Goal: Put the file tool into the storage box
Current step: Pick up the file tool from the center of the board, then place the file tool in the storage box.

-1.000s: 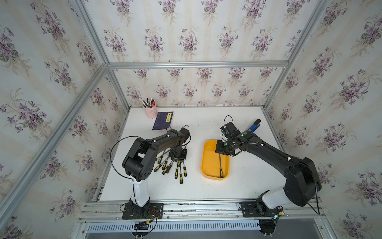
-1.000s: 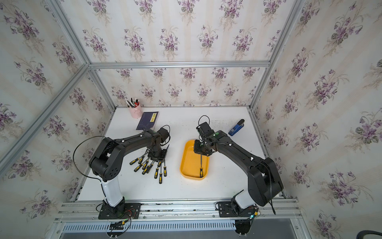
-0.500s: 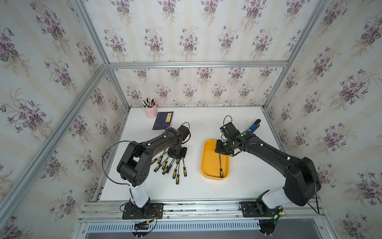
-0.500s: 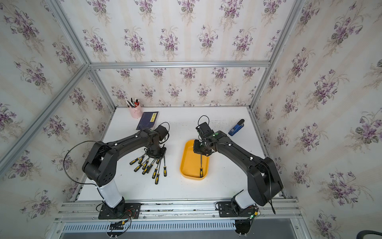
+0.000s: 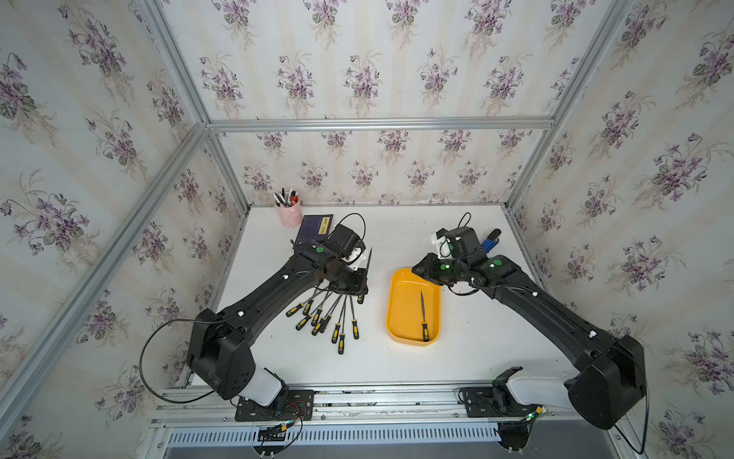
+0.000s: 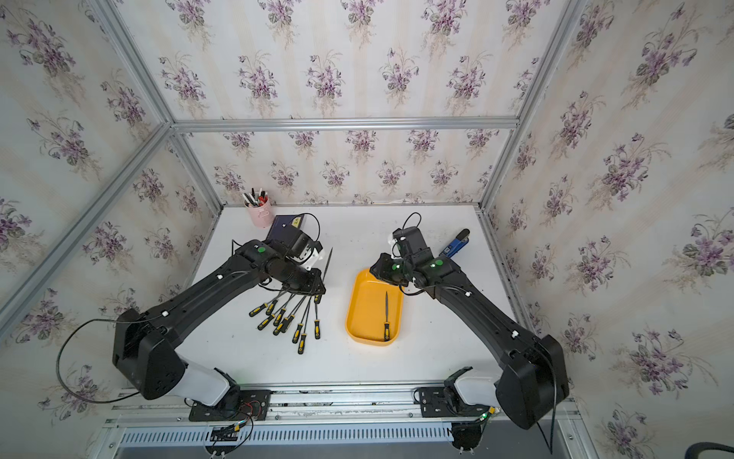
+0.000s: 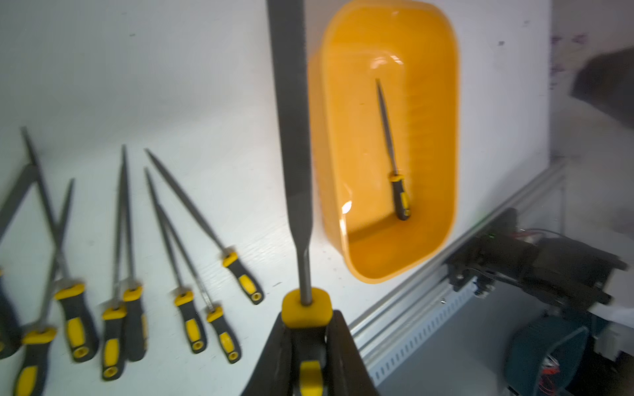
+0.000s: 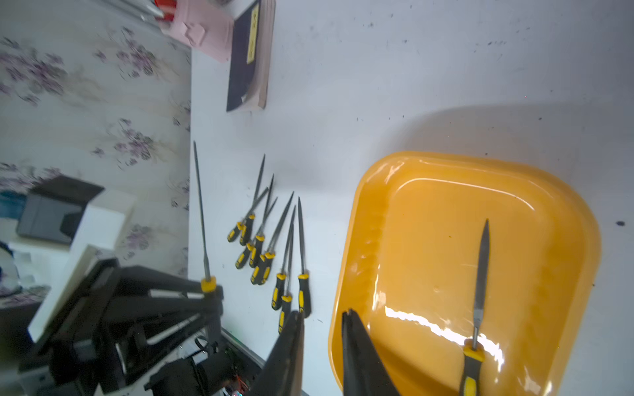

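Step in hand: carrying to box [image 5: 403, 314]. Clamped by its handle in left pincer [image 7: 307, 320]: one file [image 7: 290, 137], raised off bench [image 5: 476, 349] beside box, not yet over it. Next: hand file to right pincer, which puts it in box. Over box's far rim: right pincer [image 8: 322, 317], slightly apart, empty. Count: one stored file [image 5: 423, 314] in box; nine loose files [image 5: 329, 314] beside box, overlap permitting.

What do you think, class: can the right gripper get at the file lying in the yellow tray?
Probably yes: the right gripper hangs near the rim of the yellow tray, jaws slightly apart and empty, and nothing covers the file.
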Action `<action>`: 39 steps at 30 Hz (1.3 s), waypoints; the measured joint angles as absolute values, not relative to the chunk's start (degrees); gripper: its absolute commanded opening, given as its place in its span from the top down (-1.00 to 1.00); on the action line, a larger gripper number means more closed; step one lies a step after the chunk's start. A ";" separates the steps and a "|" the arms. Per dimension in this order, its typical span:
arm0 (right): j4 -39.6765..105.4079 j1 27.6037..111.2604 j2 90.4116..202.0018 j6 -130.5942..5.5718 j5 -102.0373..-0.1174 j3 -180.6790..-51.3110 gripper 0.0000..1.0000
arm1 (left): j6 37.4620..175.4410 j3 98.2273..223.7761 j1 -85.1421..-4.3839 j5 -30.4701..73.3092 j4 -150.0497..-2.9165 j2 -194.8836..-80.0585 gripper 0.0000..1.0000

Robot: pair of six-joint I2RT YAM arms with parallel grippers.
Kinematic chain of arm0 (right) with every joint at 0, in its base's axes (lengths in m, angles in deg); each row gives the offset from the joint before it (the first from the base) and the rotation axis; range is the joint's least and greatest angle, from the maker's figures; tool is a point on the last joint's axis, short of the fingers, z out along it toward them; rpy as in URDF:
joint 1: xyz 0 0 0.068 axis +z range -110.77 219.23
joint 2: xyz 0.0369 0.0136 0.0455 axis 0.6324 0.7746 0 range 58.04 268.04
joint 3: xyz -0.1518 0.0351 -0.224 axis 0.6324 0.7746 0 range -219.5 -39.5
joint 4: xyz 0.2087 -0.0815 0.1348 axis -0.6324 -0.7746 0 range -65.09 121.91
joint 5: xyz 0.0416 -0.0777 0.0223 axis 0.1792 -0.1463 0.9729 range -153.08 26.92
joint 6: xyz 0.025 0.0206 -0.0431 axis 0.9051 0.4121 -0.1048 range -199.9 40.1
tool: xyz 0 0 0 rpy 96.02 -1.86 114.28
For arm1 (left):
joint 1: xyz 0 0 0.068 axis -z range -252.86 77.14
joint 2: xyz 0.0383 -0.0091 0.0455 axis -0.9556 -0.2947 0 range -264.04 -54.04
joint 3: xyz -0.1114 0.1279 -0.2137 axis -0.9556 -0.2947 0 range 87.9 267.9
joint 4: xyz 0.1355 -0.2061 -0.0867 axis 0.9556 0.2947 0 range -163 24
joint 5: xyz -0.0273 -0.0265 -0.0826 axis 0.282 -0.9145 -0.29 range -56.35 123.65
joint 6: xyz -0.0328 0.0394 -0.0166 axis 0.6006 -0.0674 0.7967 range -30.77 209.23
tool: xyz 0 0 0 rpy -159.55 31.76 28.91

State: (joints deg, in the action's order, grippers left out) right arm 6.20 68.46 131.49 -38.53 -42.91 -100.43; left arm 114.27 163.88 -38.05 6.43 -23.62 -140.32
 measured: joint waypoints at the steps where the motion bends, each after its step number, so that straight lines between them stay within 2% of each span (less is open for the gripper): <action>1: 7.34 68.62 131.10 -37.79 -41.80 -100.17 0.48 | 115.34 164.04 -36.63 5.22 -24.77 -140.30 0.66; 7: 10.20 72.27 129.09 -36.11 -39.04 -98.92 0.45 | 121.04 164.45 -28.26 3.85 -29.71 -142.05 0.68; 13: 9.11 73.08 128.28 -35.10 -39.50 -98.35 0.45 | 124.65 165.24 -23.74 5.88 -31.70 -143.73 0.68; 30: -1.30 73.45 127.73 -38.03 -43.39 -101.20 0.43 | 125.68 165.98 -22.75 8.70 -32.21 -145.48 0.70; 39: -1.65 73.45 130.57 -39.34 -44.60 -100.50 0.43 | 125.55 166.42 -22.80 8.70 -32.01 -146.00 0.71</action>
